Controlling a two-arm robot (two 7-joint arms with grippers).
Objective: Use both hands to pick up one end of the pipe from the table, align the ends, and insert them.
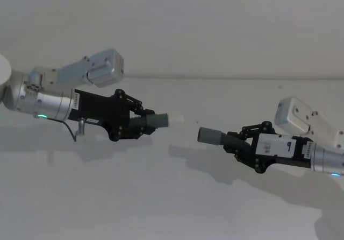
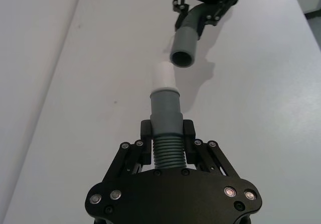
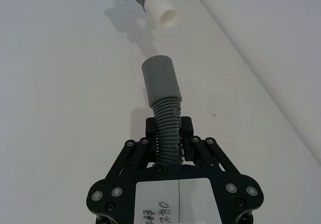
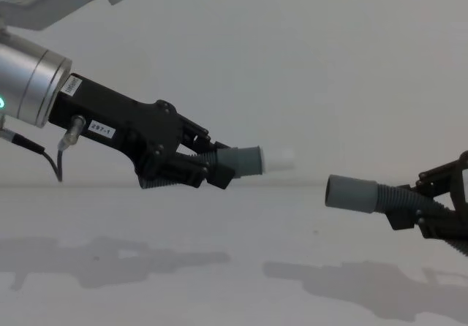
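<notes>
Both pipe pieces hang above the white table (image 1: 161,197), each in one gripper. My left gripper (image 1: 141,124) (image 4: 212,171) (image 2: 167,133) is shut on the ribbed body of the piece with the grey cuff (image 1: 158,121) and narrower white tip (image 1: 175,119) (image 2: 162,76) (image 4: 279,158). My right gripper (image 1: 240,141) (image 3: 169,132) (image 4: 428,210) is shut on the ribbed body of the other piece, whose plain open sleeve (image 1: 209,135) (image 3: 159,81) (image 4: 351,193) points at the white tip. A small gap separates the two ends. The sleeve sits slightly lower than the tip.
The table's far edge (image 1: 215,78) meets a plain wall behind. The arms' shadows (image 1: 215,164) fall on the surface below the grippers.
</notes>
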